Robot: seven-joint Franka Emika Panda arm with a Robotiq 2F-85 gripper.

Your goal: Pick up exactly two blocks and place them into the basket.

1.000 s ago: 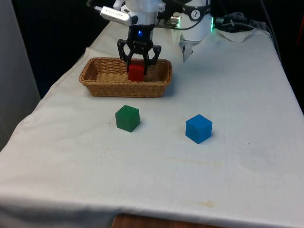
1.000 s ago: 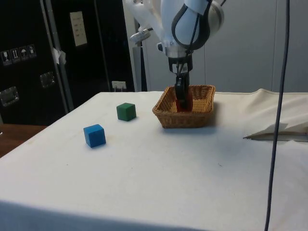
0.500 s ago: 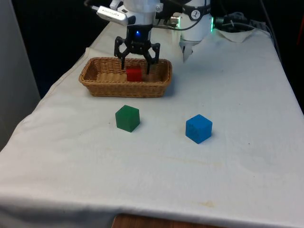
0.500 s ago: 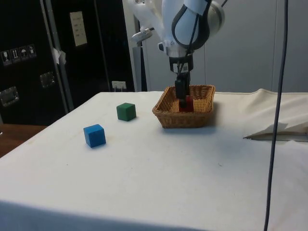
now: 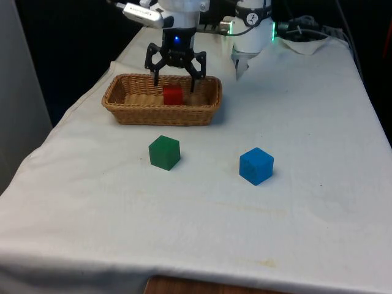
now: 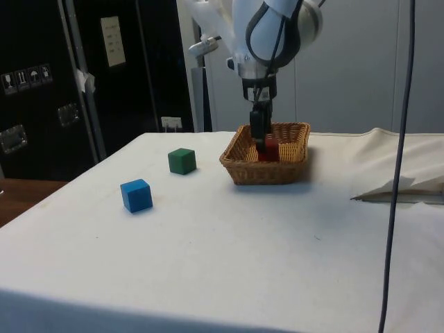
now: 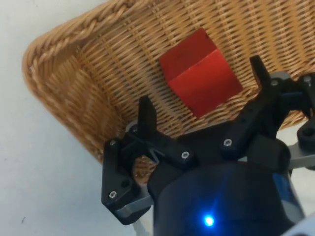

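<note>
Red block (image 5: pixel 173 95) flat in basket (image 5: pixel 122 110)

red block (image 6: pixel 270 147) half hidden behind wicker basket (image 6: pixel 267 170) wall in side view; basket cropped in wrist view.

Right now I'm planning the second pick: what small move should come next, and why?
Probably lift the tool clear of the basket. It hangs open over the red block, which lies inside, and the green block is the nearer one left on the cloth.
</note>
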